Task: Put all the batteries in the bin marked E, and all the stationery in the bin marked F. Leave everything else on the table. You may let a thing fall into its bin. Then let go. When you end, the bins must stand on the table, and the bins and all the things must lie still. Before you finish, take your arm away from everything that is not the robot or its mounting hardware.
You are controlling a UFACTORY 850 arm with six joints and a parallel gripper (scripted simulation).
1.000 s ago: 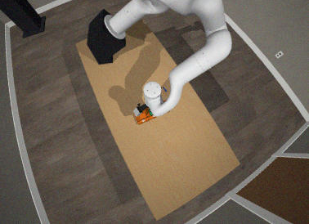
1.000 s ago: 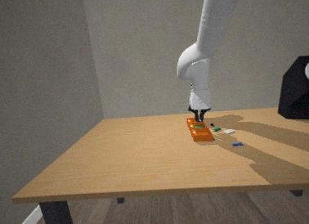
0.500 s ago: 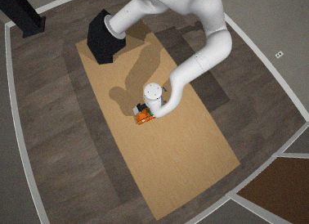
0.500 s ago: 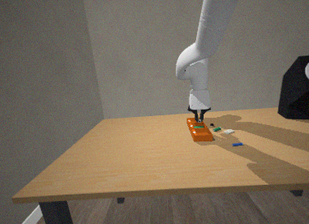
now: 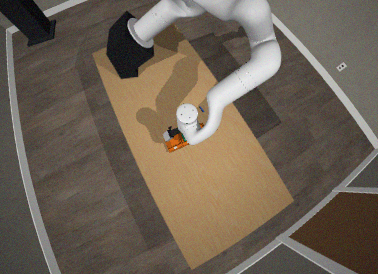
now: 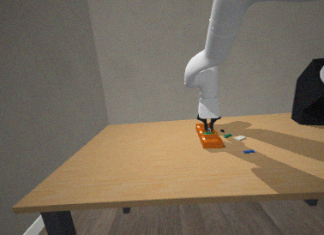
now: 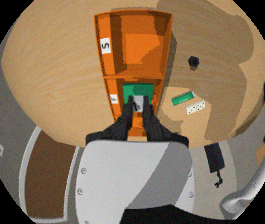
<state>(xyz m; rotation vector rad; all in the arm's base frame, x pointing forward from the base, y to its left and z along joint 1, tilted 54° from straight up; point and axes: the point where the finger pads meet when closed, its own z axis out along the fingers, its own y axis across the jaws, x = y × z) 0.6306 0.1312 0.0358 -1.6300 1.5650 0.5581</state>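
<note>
Three orange bins point(image 7: 132, 63) stand end to end on the table; they also show in the exterior view point(image 6: 208, 137) and from above point(image 5: 176, 142). Each has a white label on its side; the far one shows an S, the others are too small to read. My gripper point(image 7: 138, 102) is right over the middle bin and is shut on a small grey thing point(image 7: 137, 103); I cannot tell what kind of thing it is. A green thing point(image 7: 135, 90) lies in that bin below the fingers. In the exterior view the gripper point(image 6: 208, 130) reaches down into the bin.
Beside the bins lie a small black thing point(image 7: 193, 62), a green thing point(image 7: 181, 100) and a white thing point(image 7: 196, 107). A blue thing point(image 6: 249, 151) lies further out on the table. The black robot base point(image 5: 126, 45) stands at the table's far end.
</note>
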